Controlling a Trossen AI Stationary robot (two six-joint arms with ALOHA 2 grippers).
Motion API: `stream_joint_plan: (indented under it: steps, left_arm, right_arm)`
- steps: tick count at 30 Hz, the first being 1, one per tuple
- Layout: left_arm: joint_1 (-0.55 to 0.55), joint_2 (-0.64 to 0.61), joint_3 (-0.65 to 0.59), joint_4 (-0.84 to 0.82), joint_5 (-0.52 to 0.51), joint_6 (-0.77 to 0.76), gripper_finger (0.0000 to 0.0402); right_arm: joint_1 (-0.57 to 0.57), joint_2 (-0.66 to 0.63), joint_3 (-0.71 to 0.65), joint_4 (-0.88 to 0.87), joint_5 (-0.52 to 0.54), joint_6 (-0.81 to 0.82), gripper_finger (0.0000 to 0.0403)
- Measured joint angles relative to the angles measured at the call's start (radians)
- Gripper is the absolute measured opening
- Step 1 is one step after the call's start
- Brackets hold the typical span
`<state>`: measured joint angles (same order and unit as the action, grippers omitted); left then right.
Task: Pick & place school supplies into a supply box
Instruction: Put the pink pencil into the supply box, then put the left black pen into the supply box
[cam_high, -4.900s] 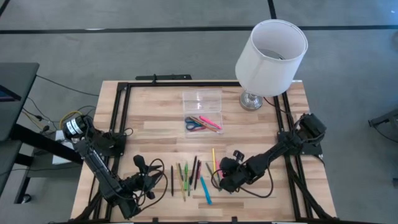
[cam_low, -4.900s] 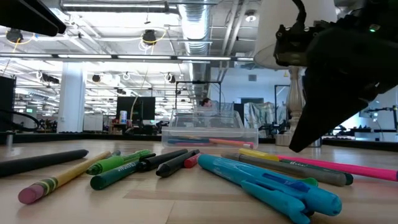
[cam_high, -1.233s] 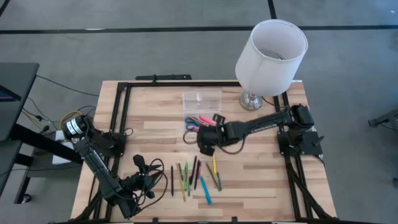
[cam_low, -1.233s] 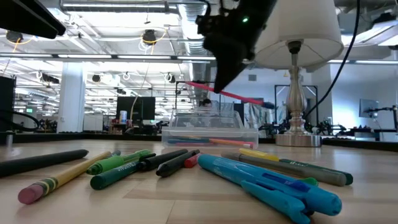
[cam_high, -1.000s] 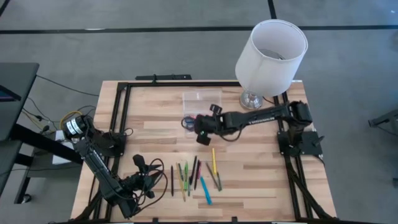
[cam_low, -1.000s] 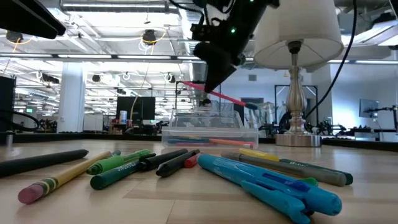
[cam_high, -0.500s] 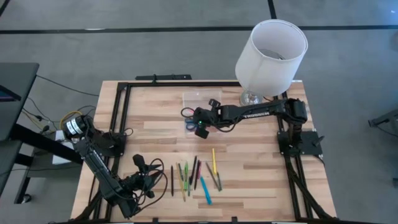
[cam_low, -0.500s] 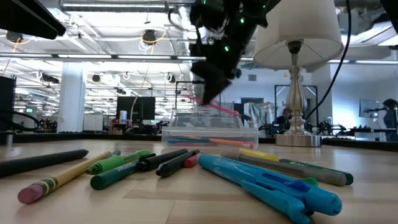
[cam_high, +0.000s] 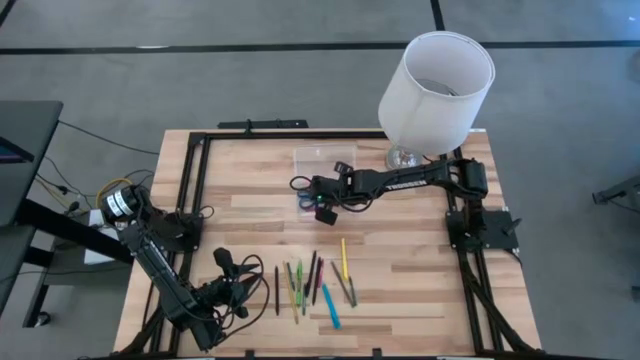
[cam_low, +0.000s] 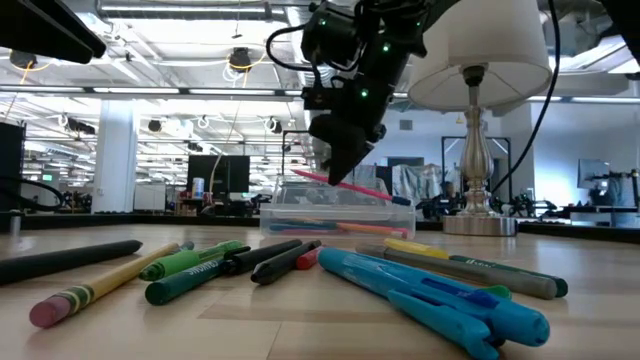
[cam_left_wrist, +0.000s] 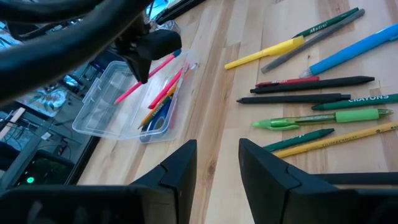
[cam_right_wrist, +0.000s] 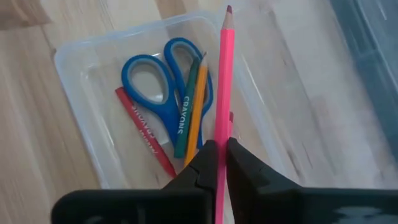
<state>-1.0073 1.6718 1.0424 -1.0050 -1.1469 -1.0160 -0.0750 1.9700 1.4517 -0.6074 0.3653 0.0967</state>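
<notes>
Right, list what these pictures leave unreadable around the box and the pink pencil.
- Pink pencil: its lower end is cut off by the bottom edge of the right wrist view.
- Supply box: the right arm covers its contents in the high view.
- Scissors: blades hidden under the crayons and gripper, right wrist view.
- Left gripper: base cut off by the picture's edge.

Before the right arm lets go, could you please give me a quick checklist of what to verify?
1. Right gripper jaws clamped on the thin pink pencil: ok.
2. Pencil over the small clear plastic box: ok.
3. Pencil lined up along the box: ok.
4. Pencil low enough inside the walls: cannot tell.
5. Blue-handled scissors leave room beside them: ok.
6. Left gripper away, near the loose pens: ok.
</notes>
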Motion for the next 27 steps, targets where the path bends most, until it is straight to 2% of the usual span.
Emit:
stream_joint_plan:
  steps: [16,27]
  left_arm:
    - [0.000,0.000,0.000,0.000,0.000,0.000,0.0114]
    - [0.000,0.000,-0.001,0.000,-0.002,-0.031,0.0114]
  right_arm:
    - [0.008,0.015,0.000,0.005,0.002,-0.001,0.0111]
    - [0.111,-0.094,0.000,0.082,0.146,-0.077,0.0122]
